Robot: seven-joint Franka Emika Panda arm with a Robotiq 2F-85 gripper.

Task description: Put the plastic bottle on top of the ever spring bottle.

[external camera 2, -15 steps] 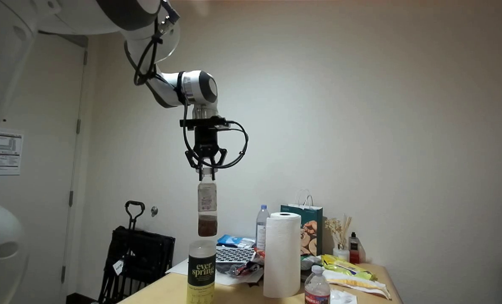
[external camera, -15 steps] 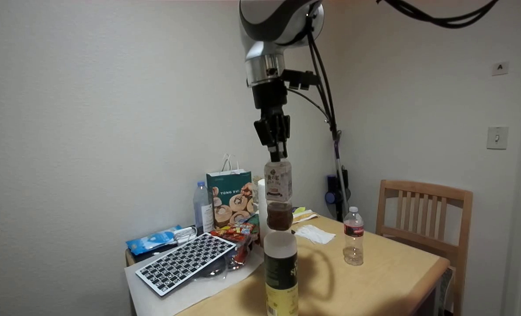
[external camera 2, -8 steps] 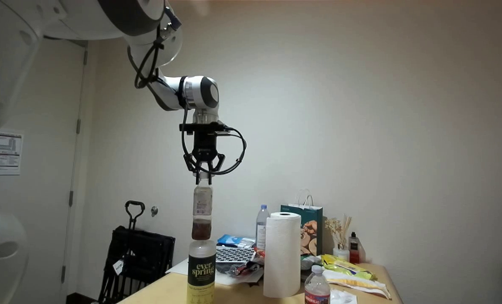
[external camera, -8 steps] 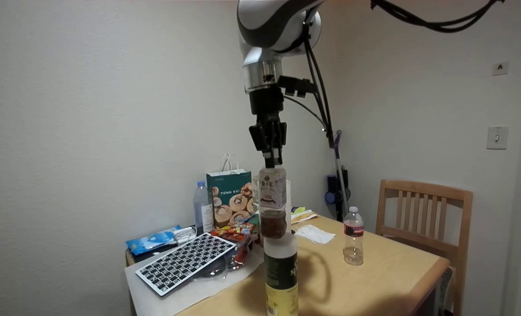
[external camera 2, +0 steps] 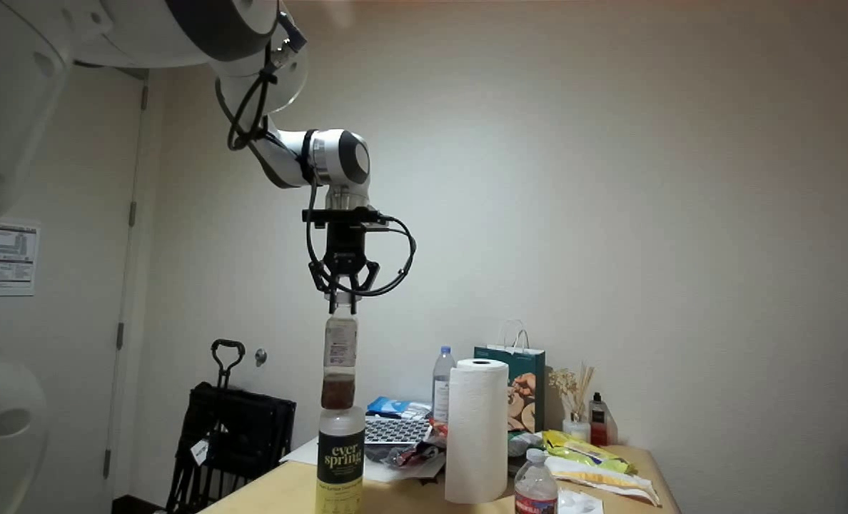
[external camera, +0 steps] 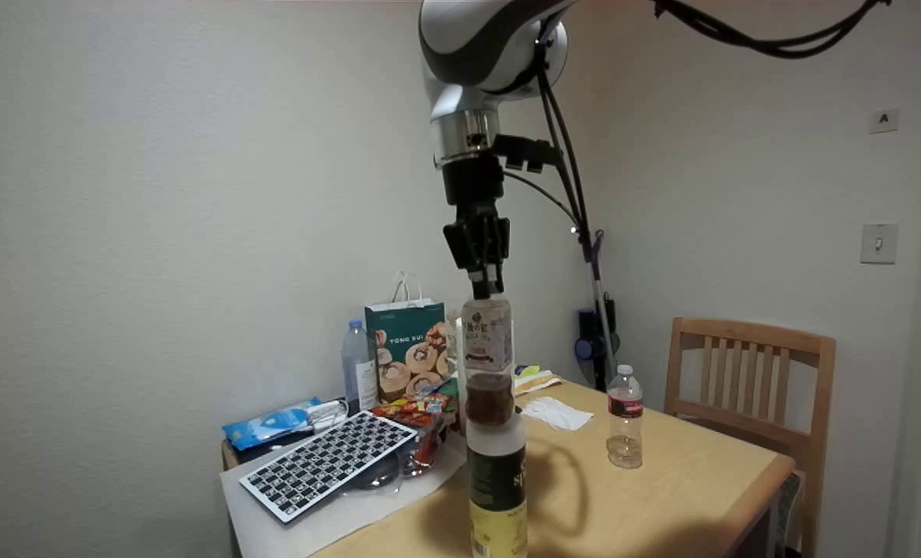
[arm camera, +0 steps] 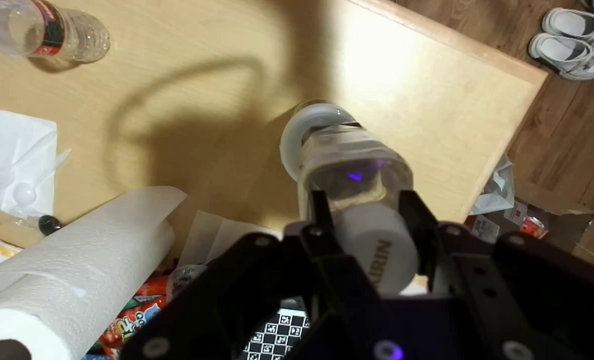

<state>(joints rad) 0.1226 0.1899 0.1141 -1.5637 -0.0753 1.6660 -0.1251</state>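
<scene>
The plastic bottle, slim and clear with brown liquid low down, shows in both exterior views. My gripper is shut on its white cap and neck, with one finger on each side in the wrist view. The bottle is nearly upright, leaning slightly in an exterior view. The ever spring bottle, with a pale top and dark and yellow label, stands upright on the table directly below. The plastic bottle's base is at its top, a little left of centre in both exterior views. Whether it bears weight there, I cannot tell.
A paper towel roll stands near the bottles. A red-labelled water bottle stands on the table. A checkered board, snack bags, a green paper bag and a blue-capped bottle are farther back.
The gripper and plastic bottle have come down onto the level of the ever spring bottle's top. In the last half second the bottle shifted only slightly sideways and lower.
</scene>
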